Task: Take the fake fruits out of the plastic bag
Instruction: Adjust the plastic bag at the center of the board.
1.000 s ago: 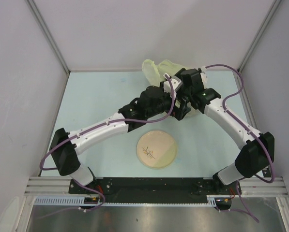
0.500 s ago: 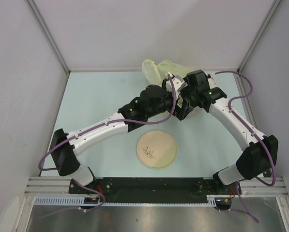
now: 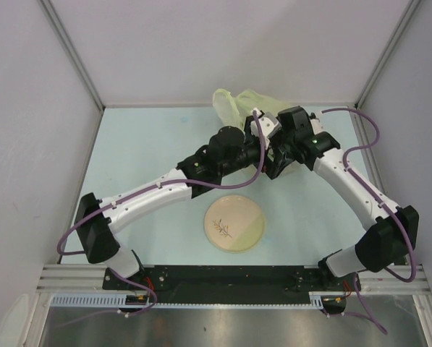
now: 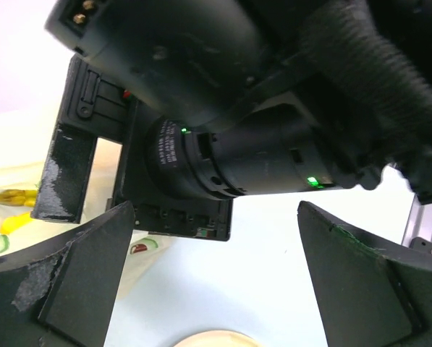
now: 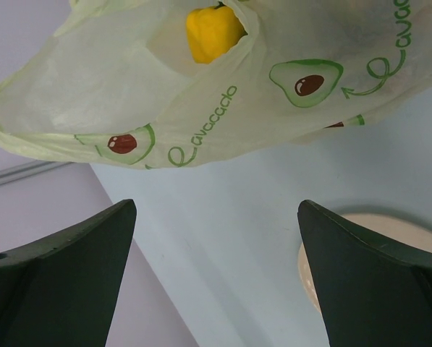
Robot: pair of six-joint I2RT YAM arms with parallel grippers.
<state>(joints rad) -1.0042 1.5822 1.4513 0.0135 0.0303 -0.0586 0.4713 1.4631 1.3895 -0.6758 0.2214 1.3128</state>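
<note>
The plastic bag (image 3: 234, 103), pale yellow-green with avocado prints, lies at the back of the table, partly hidden under both wrists. In the right wrist view the bag (image 5: 201, 94) fills the top, and a yellow fake fruit (image 5: 212, 32) shows through its opening. My right gripper (image 5: 217, 210) is open and empty, short of the bag. In the left wrist view my left gripper (image 4: 216, 217) is open and empty and faces the right arm's black wrist (image 4: 230, 152). A yellow banana-like fruit (image 4: 13, 196) shows in the bag at far left. In the top view both grippers (image 3: 268, 157) meet beside the bag.
A round cream plate (image 3: 234, 224) with a sprig design lies in front of the arms; it also shows in the right wrist view (image 5: 375, 249) and the left wrist view (image 4: 216, 338). Grey walls close the back and both sides. The two wrists are very close together.
The right arm's wrist has swung a little away from the left arm and its elbow has moved outward to the right. The left arm and the bag have barely moved.
</note>
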